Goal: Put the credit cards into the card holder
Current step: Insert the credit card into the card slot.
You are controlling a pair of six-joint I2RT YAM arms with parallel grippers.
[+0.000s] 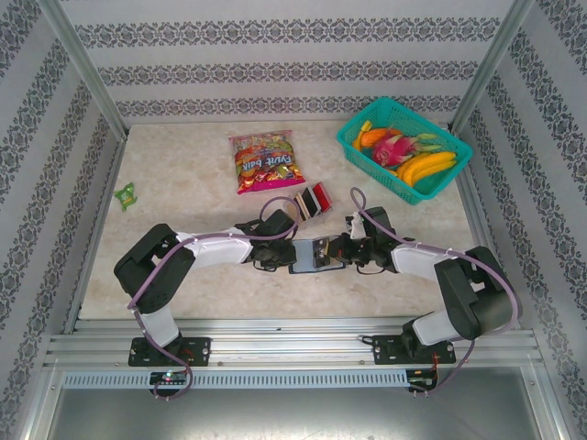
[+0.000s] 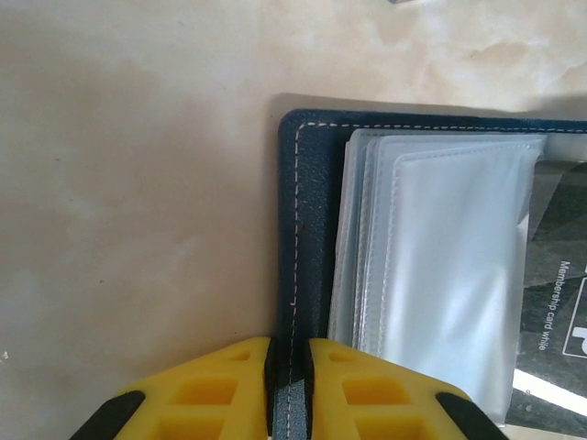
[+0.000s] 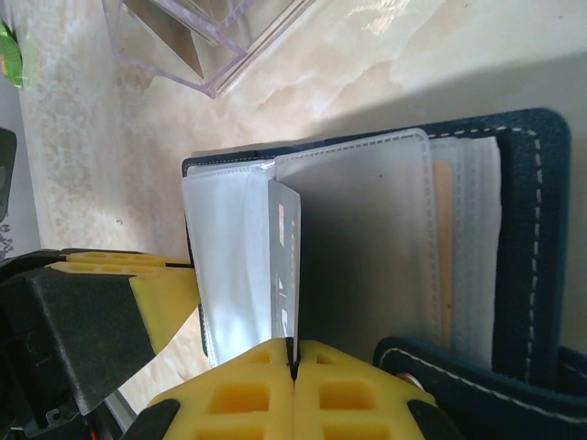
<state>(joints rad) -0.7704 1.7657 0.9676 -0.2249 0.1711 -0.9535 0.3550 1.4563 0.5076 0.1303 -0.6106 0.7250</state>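
Yellow fingers of the left pincer (image 2: pixel 289 367) clamp the stitched navy edge of the holder (image 2: pixel 307 229). It lies open on the tabletop (image 2: pixel 138 183) between the two arms, its clear sleeves (image 2: pixel 440 266) fanned up. The right pincer (image 3: pixel 295 353) is closed on a greyish card (image 3: pixel 286 266) standing on edge among those sleeves. Just behind the holder, a clear box (image 1: pixel 312 199) holds the other cards (image 1: pixel 318 195), red, black and tan. Farther back lie a snack bag (image 1: pixel 266 160), a green basket (image 1: pixel 374 174) of fruit (image 1: pixel 426 167) at the right, and a small green scrap (image 1: pixel 126 193) at the left.
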